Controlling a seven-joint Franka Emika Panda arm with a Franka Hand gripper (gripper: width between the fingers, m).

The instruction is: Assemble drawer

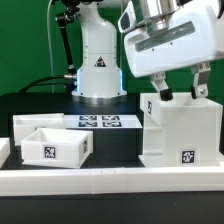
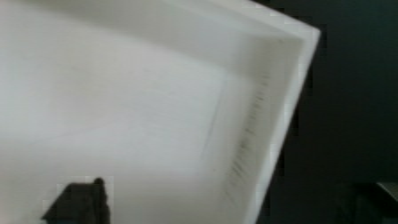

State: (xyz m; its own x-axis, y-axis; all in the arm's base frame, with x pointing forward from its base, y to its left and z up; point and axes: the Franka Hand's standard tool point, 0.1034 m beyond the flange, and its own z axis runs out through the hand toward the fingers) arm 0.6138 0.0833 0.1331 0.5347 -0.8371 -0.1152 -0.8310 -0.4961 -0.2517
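Observation:
The drawer's large white housing (image 1: 180, 132) stands at the exterior view's right, with a square tag low on its front. A smaller open-top tray (image 1: 52, 146) with a tag lies at the exterior view's left. My gripper (image 1: 180, 95) hangs right over the housing's top, its two black fingers (image 1: 160, 96) spread wide and reaching down to the top edge. In the wrist view the white inside of the housing (image 2: 143, 100) fills most of the picture. One fingertip (image 2: 75, 200) shows against it, and the other lies past the housing's edge in the dark. The gripper (image 2: 228, 205) looks open and holds nothing.
The marker board (image 1: 100, 122) lies flat behind the tray, in front of the robot's white base (image 1: 97, 65). A low white rail (image 1: 110, 181) runs along the table's front edge. The tabletop is black.

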